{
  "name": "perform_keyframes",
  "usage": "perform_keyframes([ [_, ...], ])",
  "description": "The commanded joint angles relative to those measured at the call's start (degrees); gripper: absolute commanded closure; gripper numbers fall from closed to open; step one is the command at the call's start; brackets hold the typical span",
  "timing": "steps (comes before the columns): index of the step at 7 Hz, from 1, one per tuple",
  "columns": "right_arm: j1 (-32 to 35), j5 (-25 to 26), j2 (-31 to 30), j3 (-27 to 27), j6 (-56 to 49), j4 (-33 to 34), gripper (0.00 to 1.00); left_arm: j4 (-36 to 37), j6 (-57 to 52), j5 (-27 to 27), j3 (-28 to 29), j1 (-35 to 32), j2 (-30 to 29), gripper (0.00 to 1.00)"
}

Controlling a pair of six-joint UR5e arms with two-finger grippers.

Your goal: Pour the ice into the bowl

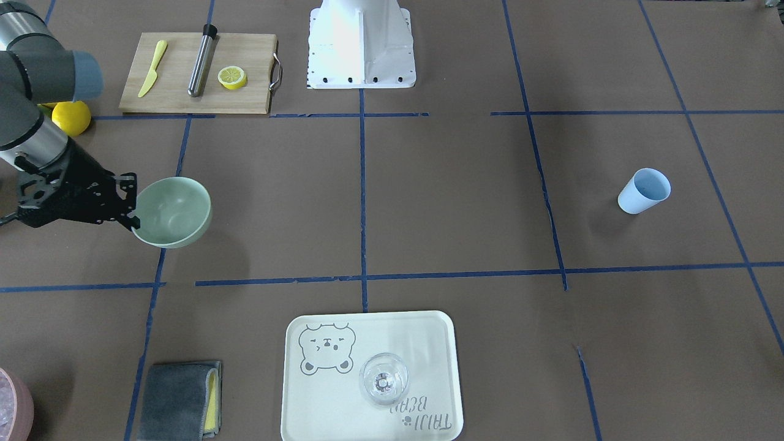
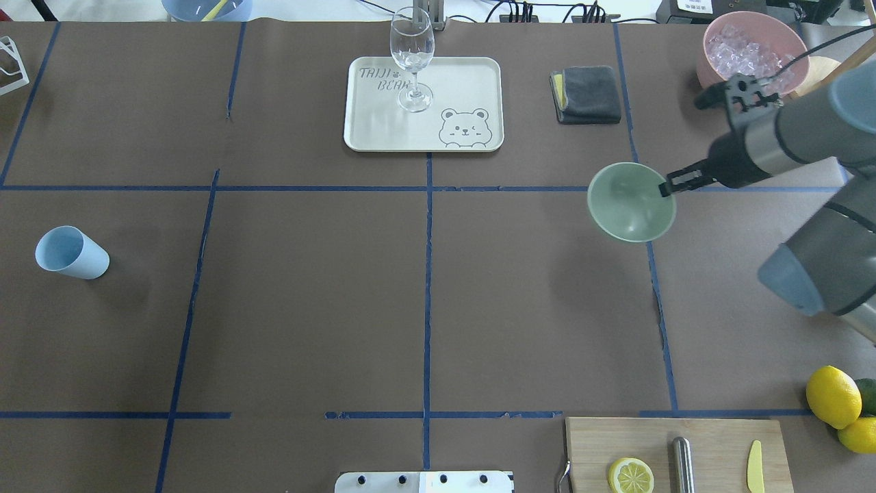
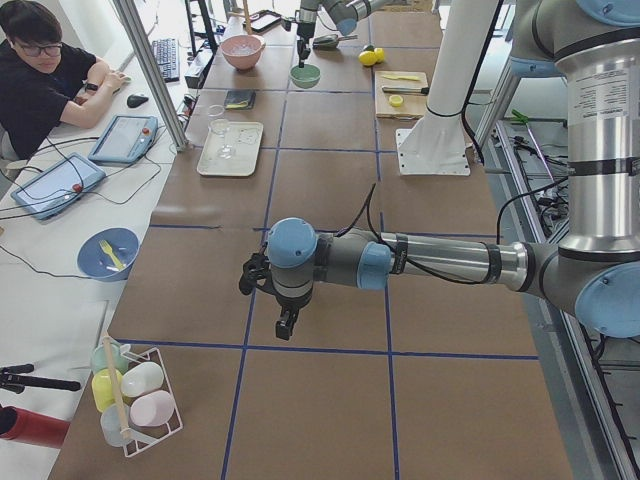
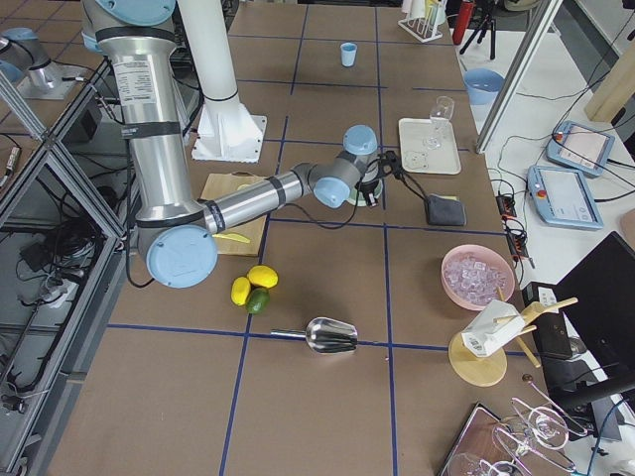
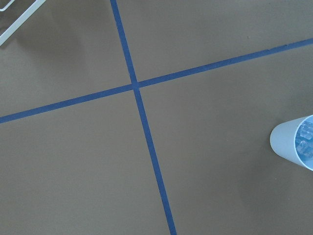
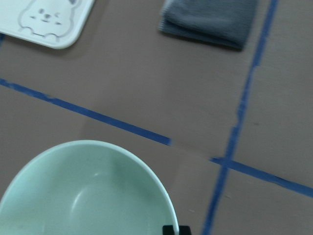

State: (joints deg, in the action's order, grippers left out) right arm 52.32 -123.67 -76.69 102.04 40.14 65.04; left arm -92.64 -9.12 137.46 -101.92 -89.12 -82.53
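The pale mint-green bowl (image 2: 629, 204) hangs tilted above the table at its right side, empty inside (image 1: 173, 211) (image 6: 88, 196). My right gripper (image 2: 665, 189) is shut on the bowl's rim; it also shows in the front view (image 1: 131, 212). The ice (image 5: 306, 141) shows as small clear cubes inside the light blue cup (image 2: 70, 252), which stands far off on the left (image 1: 643, 191). My left gripper (image 3: 286, 324) hovers above the table near the cup and shows only in the left side view, so I cannot tell if it is open or shut.
A pink container (image 2: 751, 49) with more ice stands at the far right. A white tray (image 2: 383, 130) holds a wine glass (image 2: 412, 60); a grey cloth (image 2: 588, 94) lies beside it. A cutting board (image 2: 712, 438) with lemon slice and several lemons (image 2: 833, 397) are near the robot.
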Motion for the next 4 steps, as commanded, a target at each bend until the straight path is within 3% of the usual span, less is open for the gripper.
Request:
perform_keyframes([
  [1,-8.9,5.6,12.7,1.1,11.9,10.1,1.00,-0.1,0.2,0.0,-0.1,0.0,0.0,0.00],
  [2,-12.7,6.3,18.3,0.2,16.3,15.1,1.00,-0.1,0.2,0.0,-0.1,0.0,0.0,0.00],
  [3,-16.3,10.2,24.9,-2.2,18.7,21.4,1.00,-0.1,0.2,0.0,-0.2,0.0,0.0,0.00],
  [4,-19.3,13.6,31.7,-8.4,23.7,21.8,1.00,-0.1,0.2,0.0,-0.5,0.0,0.0,0.00],
])
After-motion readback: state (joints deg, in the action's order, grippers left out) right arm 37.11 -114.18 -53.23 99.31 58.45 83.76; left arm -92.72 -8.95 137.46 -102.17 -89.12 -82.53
